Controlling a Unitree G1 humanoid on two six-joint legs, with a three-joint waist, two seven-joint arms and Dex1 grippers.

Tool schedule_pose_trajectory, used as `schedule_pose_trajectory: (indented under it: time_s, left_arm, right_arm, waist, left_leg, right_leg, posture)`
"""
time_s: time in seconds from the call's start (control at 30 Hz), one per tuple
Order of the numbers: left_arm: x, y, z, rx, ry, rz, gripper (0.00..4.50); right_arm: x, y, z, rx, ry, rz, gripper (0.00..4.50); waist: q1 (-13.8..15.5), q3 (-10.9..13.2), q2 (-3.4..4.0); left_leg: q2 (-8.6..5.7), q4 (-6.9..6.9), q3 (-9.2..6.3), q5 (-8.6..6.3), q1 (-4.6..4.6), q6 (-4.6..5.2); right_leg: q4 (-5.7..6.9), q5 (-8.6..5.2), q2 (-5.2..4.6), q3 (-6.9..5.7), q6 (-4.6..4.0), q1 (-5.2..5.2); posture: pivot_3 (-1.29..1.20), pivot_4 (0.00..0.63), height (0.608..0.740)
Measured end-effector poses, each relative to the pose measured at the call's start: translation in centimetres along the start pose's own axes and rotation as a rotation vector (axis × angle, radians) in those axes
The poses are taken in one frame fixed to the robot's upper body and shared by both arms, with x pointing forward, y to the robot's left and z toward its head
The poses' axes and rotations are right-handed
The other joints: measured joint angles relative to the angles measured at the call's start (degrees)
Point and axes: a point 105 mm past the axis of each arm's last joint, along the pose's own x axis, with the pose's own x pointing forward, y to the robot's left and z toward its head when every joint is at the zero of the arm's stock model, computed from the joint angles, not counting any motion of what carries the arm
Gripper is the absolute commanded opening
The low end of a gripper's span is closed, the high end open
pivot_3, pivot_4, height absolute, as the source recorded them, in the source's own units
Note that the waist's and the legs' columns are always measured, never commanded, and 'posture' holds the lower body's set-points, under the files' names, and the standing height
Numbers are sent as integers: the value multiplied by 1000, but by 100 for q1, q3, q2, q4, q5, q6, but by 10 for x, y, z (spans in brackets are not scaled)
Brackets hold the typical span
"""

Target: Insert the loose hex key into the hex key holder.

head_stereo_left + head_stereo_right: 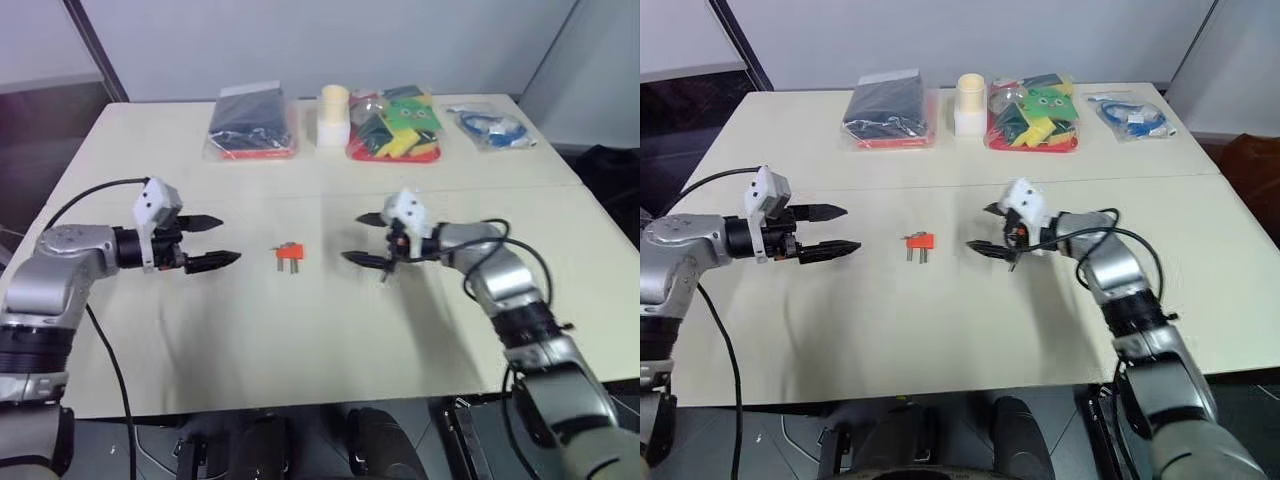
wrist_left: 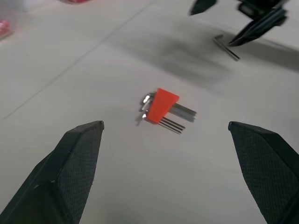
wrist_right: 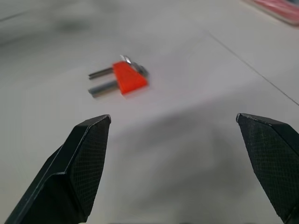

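Observation:
The hex key holder (image 1: 290, 255), a small orange-red block with short grey keys sticking out, lies flat near the middle of the cream table (image 1: 300, 340). My left gripper (image 1: 222, 240) hovers open just left of it, fingers pointing toward it. Right of the holder my right gripper (image 1: 353, 238) stands open too, aimed back at the block. In the left wrist view the loose hex key (image 2: 226, 47), a thin grey rod, lies on the table under the right gripper's lower fingertip. The right wrist view looks past its black fingers (image 3: 84, 158) at the holder (image 3: 128, 77). Neither gripper holds anything.
Along the table's far edge sit a bag of dark items (image 1: 250, 125), a cream cylinder on a white base (image 1: 333, 115), a bag of colourful pieces (image 1: 395, 125) and a bag with blue cable (image 1: 490, 125). A seam crosses the table behind the grippers.

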Motion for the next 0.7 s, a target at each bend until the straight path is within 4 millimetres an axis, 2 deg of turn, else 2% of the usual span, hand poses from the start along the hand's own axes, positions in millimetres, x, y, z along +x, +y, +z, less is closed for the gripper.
schedule_pose_trajectory:
  time_s: [0.13, 0.23, 0.33, 0.47, 0.7]
  left_arm:
    - [0, -5, -6, -11, 18, -28, 4469]
    - [-3, -15, -14, -33, 34, -31, 4469]
    - [-5, -22, -19, -51, 32, -19, 4469]
    - [-9, -26, -22, -79, 16, 27, 4469]
    - [-11, -36, -25, -105, -10, 69, 4469]
  right_arm:
    - [30, 7, -8, -21, 30, 92, 4500]
    - [52, 7, -4, -68, 48, 130, 4500]
    - [63, 6, -2, -110, 72, 143, 4500]
    - [67, 4, -10, -141, 113, 142, 4500]
    - [77, 8, -5, -204, 124, 165, 4500]
  waist:
    - [13, 1, 0]
    - [-15, 2, 1]
    - [-41, 2, 2]
    - [-45, 2, 2]
    - [-143, 2, 4]
  left_leg:
    - [-2, 2, 2, 0, -5, 0]
    - [1, 2, 4, 0, -4, 0]
    - [2, -1, 1, 1, -4, -2]
    - [0, -2, -5, 3, -5, -7]
    - [1, -14, -7, 7, -2, -16]
  right_leg:
    - [3, 0, 0, 0, 1, -3]
    - [3, 0, -3, 5, 1, -5]
    - [7, 0, -6, 6, 1, -10]
    - [7, 0, -13, 6, 1, -9]
    - [10, 0, -13, 6, 0, -14]
  posture:
    - [0, 150, 740]
    - [0, 150, 740]
    - [0, 150, 740]
    - [0, 150, 740]
    - [0, 150, 740]
